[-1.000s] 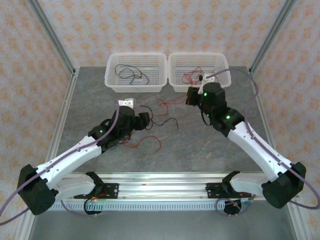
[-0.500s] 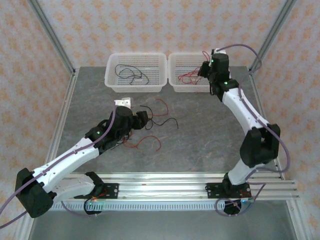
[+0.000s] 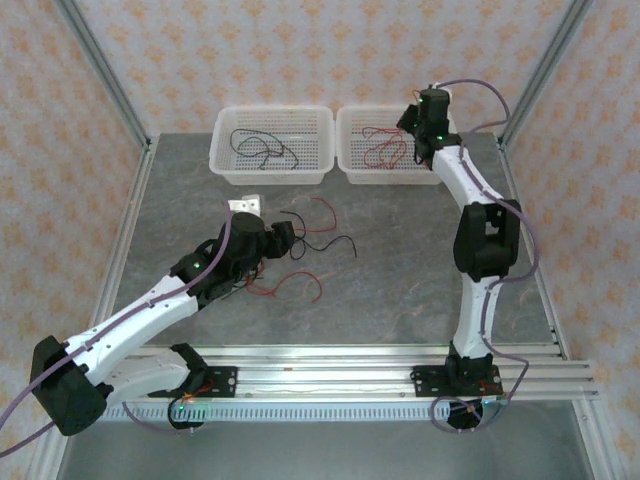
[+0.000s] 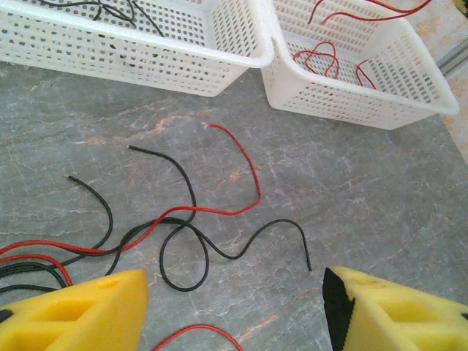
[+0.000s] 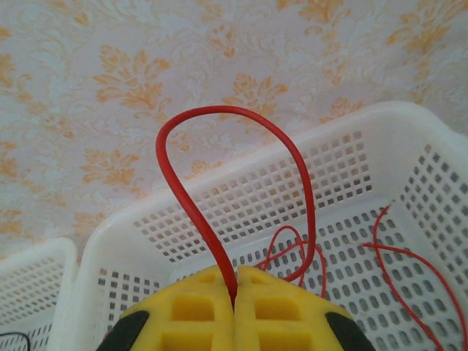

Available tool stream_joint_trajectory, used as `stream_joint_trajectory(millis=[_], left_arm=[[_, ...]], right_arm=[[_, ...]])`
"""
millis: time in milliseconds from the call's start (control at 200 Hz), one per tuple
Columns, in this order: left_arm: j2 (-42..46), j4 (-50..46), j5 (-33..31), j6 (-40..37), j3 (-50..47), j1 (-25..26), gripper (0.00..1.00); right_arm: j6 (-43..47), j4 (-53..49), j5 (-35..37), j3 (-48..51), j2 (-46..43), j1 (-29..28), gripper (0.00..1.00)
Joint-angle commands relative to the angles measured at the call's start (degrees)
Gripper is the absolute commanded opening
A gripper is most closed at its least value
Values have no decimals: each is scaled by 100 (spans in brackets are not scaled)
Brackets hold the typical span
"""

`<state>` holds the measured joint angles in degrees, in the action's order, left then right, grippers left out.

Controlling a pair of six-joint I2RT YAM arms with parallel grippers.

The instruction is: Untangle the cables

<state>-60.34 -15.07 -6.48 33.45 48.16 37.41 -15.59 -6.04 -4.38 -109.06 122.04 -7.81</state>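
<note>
Right claw pinches red wire, ends hidden.

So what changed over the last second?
The right gripper swung from over the middle of the table, away from the bases, to above the right basket, shut on a red wire. The left gripper stayed open over the tangled wires; those look unmoved.

No legible text, label, brand, number or sign on any surface in view
</note>
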Motion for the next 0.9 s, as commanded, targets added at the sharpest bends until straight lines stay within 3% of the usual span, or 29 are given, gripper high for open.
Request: stream_joint_trajectory(millis=[0, 485, 896], left_arm=[[127, -145, -145, 146, -17, 30, 65], [59, -360, -251, 293, 12, 30, 65], [17, -486, -276, 458, -26, 30, 65]], right_arm=[[-377, -311, -18, -576, 481, 44, 0], [-692, -1150, -329, -1668, 1810, 157, 0], [-301, -1795, -458, -2071, 1991, 234, 22]])
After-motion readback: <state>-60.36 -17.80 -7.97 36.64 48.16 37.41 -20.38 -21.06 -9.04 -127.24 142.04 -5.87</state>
